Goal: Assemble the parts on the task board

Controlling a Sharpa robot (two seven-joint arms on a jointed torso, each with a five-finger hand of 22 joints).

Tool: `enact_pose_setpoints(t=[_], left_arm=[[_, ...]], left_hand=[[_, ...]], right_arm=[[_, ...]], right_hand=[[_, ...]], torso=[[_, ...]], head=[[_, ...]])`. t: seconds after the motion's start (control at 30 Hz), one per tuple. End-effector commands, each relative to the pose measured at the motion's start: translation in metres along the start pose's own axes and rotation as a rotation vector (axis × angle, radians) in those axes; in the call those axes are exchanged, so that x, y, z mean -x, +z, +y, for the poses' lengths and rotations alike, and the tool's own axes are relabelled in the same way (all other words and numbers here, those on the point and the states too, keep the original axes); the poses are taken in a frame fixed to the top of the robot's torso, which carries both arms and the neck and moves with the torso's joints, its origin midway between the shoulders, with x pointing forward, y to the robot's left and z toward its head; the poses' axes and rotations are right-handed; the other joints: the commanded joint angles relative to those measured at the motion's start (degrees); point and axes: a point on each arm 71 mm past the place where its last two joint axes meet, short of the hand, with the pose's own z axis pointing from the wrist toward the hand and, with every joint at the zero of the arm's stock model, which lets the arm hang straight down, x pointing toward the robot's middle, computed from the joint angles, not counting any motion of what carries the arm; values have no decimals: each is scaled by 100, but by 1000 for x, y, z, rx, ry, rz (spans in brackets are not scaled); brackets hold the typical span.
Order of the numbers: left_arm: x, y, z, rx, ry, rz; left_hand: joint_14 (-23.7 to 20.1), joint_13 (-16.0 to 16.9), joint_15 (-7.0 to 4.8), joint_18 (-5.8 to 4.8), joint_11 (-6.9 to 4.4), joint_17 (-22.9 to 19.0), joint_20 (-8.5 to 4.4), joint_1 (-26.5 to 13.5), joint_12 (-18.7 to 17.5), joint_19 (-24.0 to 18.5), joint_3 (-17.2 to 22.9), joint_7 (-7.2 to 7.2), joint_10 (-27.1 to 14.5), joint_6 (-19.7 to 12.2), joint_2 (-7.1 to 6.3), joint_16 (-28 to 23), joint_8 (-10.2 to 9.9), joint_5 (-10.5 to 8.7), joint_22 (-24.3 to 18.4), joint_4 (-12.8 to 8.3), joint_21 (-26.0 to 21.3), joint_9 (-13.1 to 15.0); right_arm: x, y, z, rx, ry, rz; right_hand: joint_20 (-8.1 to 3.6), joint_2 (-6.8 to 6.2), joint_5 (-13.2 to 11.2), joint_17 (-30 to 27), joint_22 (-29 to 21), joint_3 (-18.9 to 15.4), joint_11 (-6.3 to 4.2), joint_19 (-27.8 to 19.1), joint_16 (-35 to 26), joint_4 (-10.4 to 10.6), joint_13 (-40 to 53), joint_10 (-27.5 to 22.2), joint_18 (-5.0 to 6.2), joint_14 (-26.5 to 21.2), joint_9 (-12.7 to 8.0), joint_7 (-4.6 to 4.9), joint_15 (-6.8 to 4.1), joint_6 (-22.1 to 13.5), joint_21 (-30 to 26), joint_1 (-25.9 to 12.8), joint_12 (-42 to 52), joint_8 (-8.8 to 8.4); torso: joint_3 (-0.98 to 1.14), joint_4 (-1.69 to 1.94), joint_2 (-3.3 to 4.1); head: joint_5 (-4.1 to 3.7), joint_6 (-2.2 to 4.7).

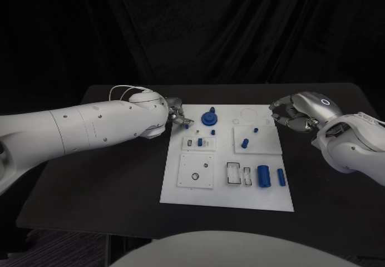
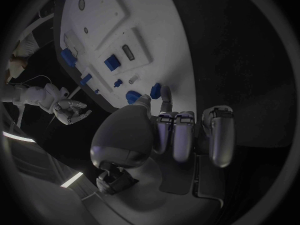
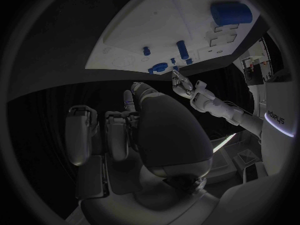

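Black table (image 1: 96,183) carries the white board (image 1: 226,194) at its middle. At the board's far left corner the left hand (image 1: 176,114) hangs with fingers partly curled, and no part shows in its grasp, a small blue peg (image 1: 210,118) lying just beside its fingertips. Off the far right corner, the right hand (image 1: 295,113) curls its fingers in on nothing. Blue pegs (image 1: 281,177) lie on the board's near right part.
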Motion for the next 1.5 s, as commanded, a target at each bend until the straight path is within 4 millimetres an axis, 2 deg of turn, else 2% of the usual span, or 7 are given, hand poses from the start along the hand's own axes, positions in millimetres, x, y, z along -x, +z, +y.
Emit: enact_pose_setpoints(t=[0.03,0.23,0.7,0.93,1.1,1.33,1.5], left_arm=[[-2,0,-3,-24,5,11],[-3,0,-4,-27,8,17],[-3,0,-4,-41,9,24],[-4,0,-4,-49,9,26],[-5,0,-4,-51,10,29],[-6,-1,-4,-53,9,30],[-6,-2,-4,-58,6,26]], left_hand=[[595,1507,48,22,56,1509,49,63,-3,236,53,21,599,-44,2,15,-52,45,1253,-2,-42,-20],[595,1507,65,25,70,1509,68,156,-3,228,92,34,599,-59,-6,15,-101,204,1251,-19,-52,-67],[595,1507,70,19,71,1509,77,262,-3,237,162,33,599,-49,15,15,-131,331,1260,-34,-28,-102],[595,1507,68,20,65,1509,78,420,-3,236,300,26,599,-41,-20,15,-177,732,1260,-44,-26,-149],[595,1507,63,20,59,1509,75,530,-3,235,436,18,599,-48,-32,15,-197,686,1259,-68,-27,-165],[595,1507,61,20,56,1509,71,621,-3,234,615,15,599,-42,-92,15,-210,835,1260,-76,-24,-177],[595,1507,47,21,40,1509,60,756,-3,232,901,-4,599,-6,-208,15,-199,846,1259,-129,-25,-170]], right_arm=[[0,0,0,-1,-1,-2],[0,0,0,-1,-1,-2],[-1,0,1,1,-1,0],[-1,0,1,2,-1,2],[-1,0,1,1,-1,5],[-1,0,1,1,-1,7],[-1,0,1,1,-1,8]], right_hand=[[-37,-36,21,1454,1286,29,-18,286,-39,15,1178,292,33,588,-8,2,-52,40,-15,-29,-14,-21],[-37,-36,21,1454,1286,29,-18,286,-39,15,1178,292,33,588,-8,2,-52,40,-15,-29,-14,-21],[-37,-38,27,1450,1284,36,-19,285,-43,16,1173,287,34,586,-11,1,-52,41,-19,-33,-19,-24],[-37,-38,27,1450,1284,36,-19,285,-43,16,1173,287,34,586,-11,1,-52,41,-19,-33,-19,-24],[-37,-37,29,1449,1283,40,-19,282,-45,16,1172,286,36,586,-12,1,-53,41,-24,-33,-21,-25],[-37,-37,29,1449,1283,40,-19,282,-45,16,1172,286,36,586,-12,1,-53,41,-24,-33,-21,-25],[-37,-37,29,1449,1283,40,-19,282,-45,16,1172,286,36,586,-12,1,-53,41,-24,-33,-21,-25]], torso=[[1,-1,2],[5,0,-3],[5,0,0],[2,4,0],[-4,-1,3],[-1,6,8],[4,4,1]], head=[[2,-1],[6,-1],[21,-1],[33,-1],[46,-1],[29,-1],[34,-1]])
